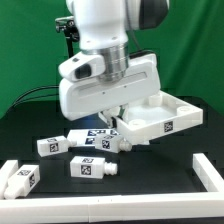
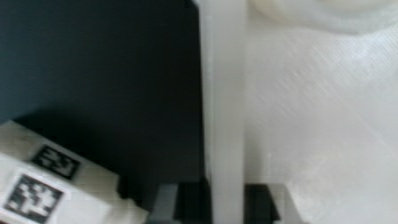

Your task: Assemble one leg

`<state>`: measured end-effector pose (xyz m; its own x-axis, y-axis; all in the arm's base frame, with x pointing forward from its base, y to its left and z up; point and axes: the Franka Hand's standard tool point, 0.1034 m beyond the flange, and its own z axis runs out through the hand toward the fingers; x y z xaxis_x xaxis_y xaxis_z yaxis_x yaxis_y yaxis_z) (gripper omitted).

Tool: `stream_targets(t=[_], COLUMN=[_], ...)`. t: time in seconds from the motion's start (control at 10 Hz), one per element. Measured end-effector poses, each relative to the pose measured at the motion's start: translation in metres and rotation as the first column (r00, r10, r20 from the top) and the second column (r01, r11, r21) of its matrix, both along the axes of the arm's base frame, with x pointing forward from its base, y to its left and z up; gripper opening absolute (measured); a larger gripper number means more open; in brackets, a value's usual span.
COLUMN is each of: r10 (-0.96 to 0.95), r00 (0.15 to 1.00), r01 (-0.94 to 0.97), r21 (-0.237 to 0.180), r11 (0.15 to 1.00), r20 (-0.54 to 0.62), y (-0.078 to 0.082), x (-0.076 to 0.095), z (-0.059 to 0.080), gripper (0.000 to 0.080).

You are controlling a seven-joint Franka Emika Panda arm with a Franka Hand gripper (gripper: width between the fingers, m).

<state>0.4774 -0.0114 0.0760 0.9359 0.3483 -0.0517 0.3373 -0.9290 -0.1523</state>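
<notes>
The large white tray-like piece (image 1: 168, 116) is held up off the table at the exterior view's right. My gripper (image 1: 119, 111) is over its near-left corner. In the wrist view the tray's thin upright wall (image 2: 222, 100) runs straight between my fingertips (image 2: 191, 205), and my gripper (image 2: 224, 205) is shut on that wall. Several white tagged legs lie on the black table: one (image 1: 52, 146) at the left, one (image 1: 92, 168) in front, one (image 1: 100, 139) just below my hand beside the tray. A tagged leg also shows in the wrist view (image 2: 45, 180).
A white bar (image 1: 210, 172) lies at the front right of the exterior view. Another white piece with a tagged leg (image 1: 20, 179) sits at the front left. A green backdrop stands behind the table.
</notes>
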Motion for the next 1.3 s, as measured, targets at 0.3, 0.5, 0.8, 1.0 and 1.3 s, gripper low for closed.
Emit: stream_targets(t=[0.3,0.5,0.8,1.0,1.3], r10=[0.003,-0.096,-0.242,-0.231,-0.257], r00=[1.0,0.995,0.969,0.972,0.965], r01=[-0.003,0.096,0.243,0.232,0.258], r21=[0.001,-0.005,0.02,0.019,0.014], r11=[1.0,0.995,0.97,0.973,0.966], r20=[-0.006,-0.017,-0.044,-0.043,-0.061], y=[0.001,-0.011,-0.035,-0.029,-0.022], x=[-0.002,0.01,0.048,0.044,0.047], z=[-0.002,-0.008,-0.018,-0.018,-0.022], gripper=[0.0054,0.0054,0.0054,0.0054,0.0054])
